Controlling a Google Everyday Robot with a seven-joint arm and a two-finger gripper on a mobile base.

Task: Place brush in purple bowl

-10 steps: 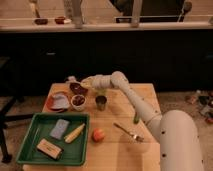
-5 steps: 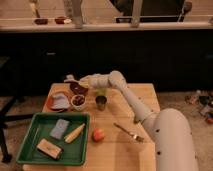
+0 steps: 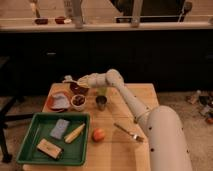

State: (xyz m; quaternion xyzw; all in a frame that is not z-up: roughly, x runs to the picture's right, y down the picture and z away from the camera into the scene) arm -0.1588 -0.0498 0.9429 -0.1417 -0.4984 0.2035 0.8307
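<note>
We are seeing the white gripper [image 3: 83, 80] hovering just above the round dark purple bowl [image 3: 78, 89], gripping the white-handled dish brush [image 3: 71, 80]; its fingers are nearly shut.

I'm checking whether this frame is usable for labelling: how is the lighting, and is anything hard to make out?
Camera view: warm, dim light falls on the table, while the cabinets behind are nearly black. The whole frame is soft, so the gripper over the purple bowl blurs into the brush. The fork and green tray stay readable.
</note>
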